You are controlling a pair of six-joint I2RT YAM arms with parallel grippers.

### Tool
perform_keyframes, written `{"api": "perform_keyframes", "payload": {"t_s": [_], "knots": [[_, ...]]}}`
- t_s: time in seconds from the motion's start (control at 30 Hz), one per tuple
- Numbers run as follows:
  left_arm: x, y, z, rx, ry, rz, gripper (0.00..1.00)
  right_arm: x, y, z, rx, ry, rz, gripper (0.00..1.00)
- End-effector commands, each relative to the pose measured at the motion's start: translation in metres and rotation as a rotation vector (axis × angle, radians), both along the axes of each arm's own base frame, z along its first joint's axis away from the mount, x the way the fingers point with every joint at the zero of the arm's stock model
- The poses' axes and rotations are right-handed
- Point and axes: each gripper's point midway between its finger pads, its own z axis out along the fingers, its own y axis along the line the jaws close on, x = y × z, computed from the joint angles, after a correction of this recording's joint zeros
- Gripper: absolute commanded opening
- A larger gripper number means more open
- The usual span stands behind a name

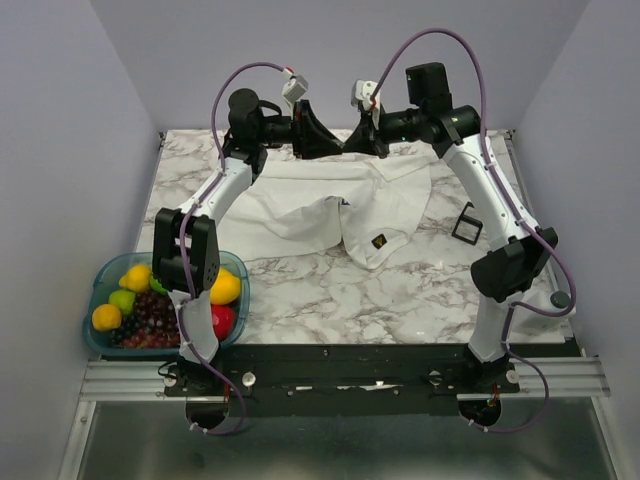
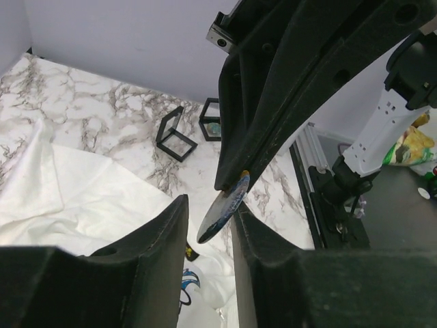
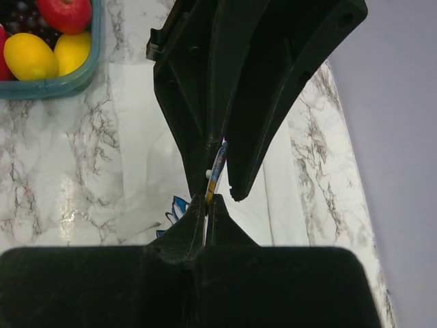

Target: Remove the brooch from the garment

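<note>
Marble-patterned tabletop [image 1: 300, 290], hard and glossy, enclosed by plain pale walls.

Item under inspection: the brooch [image 2: 224, 208], a thin round disc with a glazed white-and-blue face and a touch of yellow at one edge, seen nearly edge-on. It is in the air between the two arms, above the far part of the table. No cloth shows attached to it, so I judge it free of the garment.

The right gripper [image 3: 207, 203] holds it, its fingers pressed together on the disc's rim. This thin edge grip leaves the face exposed. The left gripper [image 2: 208, 205] faces it tip to tip, its fingers [image 2: 153, 260] spread, one on either side of the disc, with a gap visible on at least one side. The arrangement reads as a handover or a two-handed separation; which of the two cannot be determined.

Both sets of fingers are rigid matt black plastic tapering to narrow tips. They suit a small flat piece but offer little contact area. Slip risk noted.

Below lies the garment [image 1: 300, 215], soft white cloth, rumpled and folded over itself, its dark diamond logo [image 1: 378, 241] facing up. A small black square frame [image 1: 467, 222] stands on the table near its right side. A teal bowl [image 1: 97, 283] of fruit sits at the near left corner, well apart.
</note>
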Motion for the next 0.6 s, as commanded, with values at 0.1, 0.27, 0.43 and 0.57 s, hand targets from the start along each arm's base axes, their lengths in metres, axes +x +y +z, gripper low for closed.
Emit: {"api": "perform_keyframes", "payload": {"t_s": [0.1,0.27,0.43,0.57], "knots": [[-0.006,-0.017,0.008,-0.008,-0.050,-0.039,0.50,-0.041,0.044,0.023,0.092,-0.026,0.191,0.00],[-0.016,-0.005,0.023,-0.014,-0.099,-0.017,0.67,-0.029,0.044,0.018,0.090,-0.001,0.139,0.00],[-0.019,0.023,0.013,0.089,-0.189,0.085,0.99,-0.021,0.044,0.012,0.088,0.024,0.103,0.00],[-0.038,0.047,-0.007,0.273,-0.298,0.143,0.99,-0.017,0.044,0.009,0.091,0.039,0.088,0.00]]}}
